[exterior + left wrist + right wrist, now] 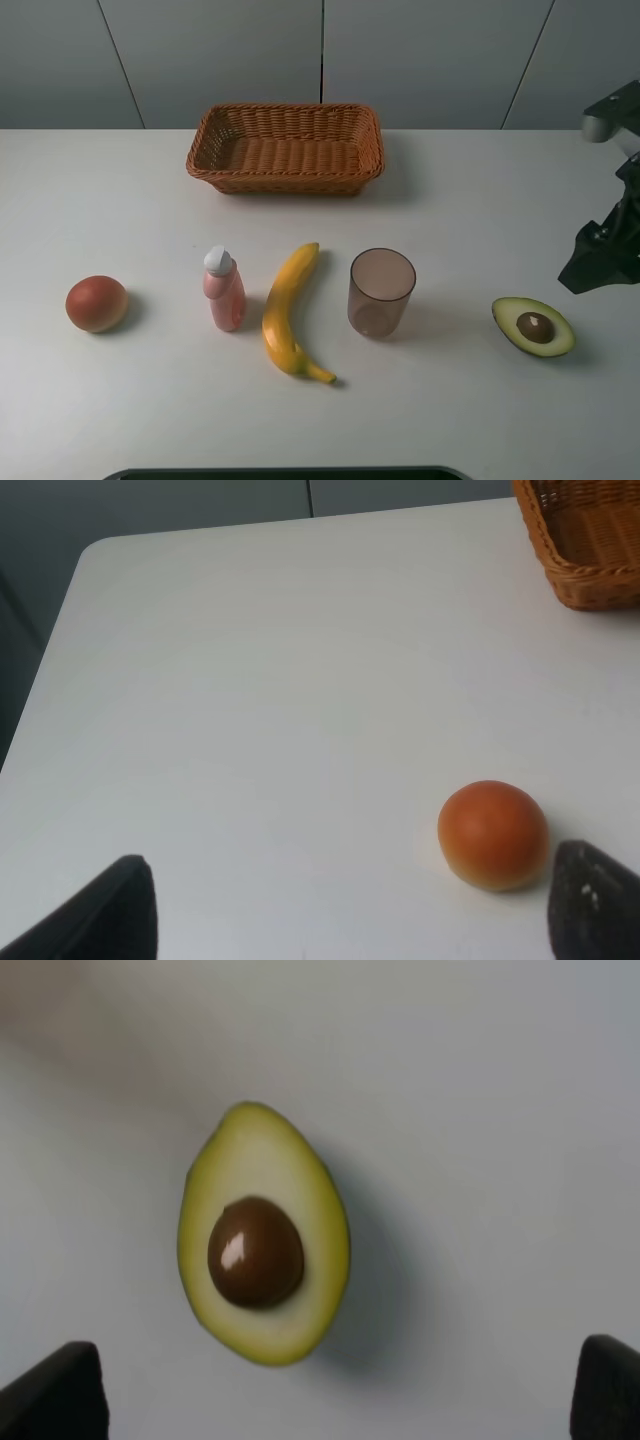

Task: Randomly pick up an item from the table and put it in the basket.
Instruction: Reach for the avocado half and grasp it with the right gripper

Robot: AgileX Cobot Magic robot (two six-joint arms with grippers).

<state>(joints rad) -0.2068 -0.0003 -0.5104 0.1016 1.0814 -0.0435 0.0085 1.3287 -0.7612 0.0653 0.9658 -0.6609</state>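
tabletop (480, 200): white, everything sits on it
basket (285, 150): middle of the far edge
avocado (263, 1235): near the right edge, cut side up, untouched
right claw (330, 1400): spread wide, hovering over the avocado; I'd drop straight down and pinch across the narrow width, low on the skin
left claw (350, 910): also spread wide, holding nothing

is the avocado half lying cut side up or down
Cut side up: the avocado half shows its pale flesh and brown pit.
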